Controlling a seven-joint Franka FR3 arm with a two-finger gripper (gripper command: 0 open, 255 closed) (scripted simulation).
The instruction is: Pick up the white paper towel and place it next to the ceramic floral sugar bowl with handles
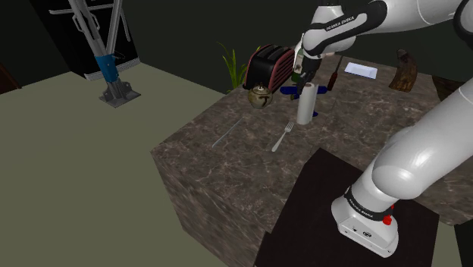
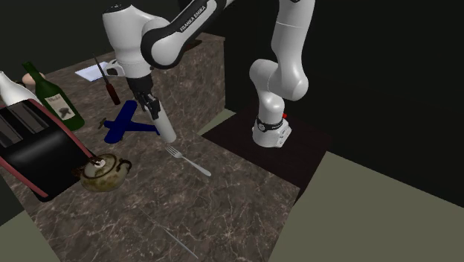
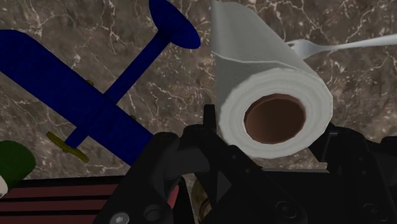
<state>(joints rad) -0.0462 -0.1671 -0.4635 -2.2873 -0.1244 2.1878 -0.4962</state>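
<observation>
Gripper (image 3: 270,129) is squeezing the paper towel roll (image 3: 273,83) between both fingers (image 3: 209,122), up at its top. Blue toy plane (image 3: 95,105) is lying just outside one finger, fork (image 3: 347,44) past the roll.

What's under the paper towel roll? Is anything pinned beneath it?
The paper towel roll seems to stand on marbled countertop. The fork ends close beside its base and the blue toy plane lies alongside. The patch beneath the roll is covered.

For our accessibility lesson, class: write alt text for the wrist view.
The black hand clasps a white paper towel roll by its top over a dark marbled counter. A blue toy plane lies on one side, a fork on the other.
</observation>
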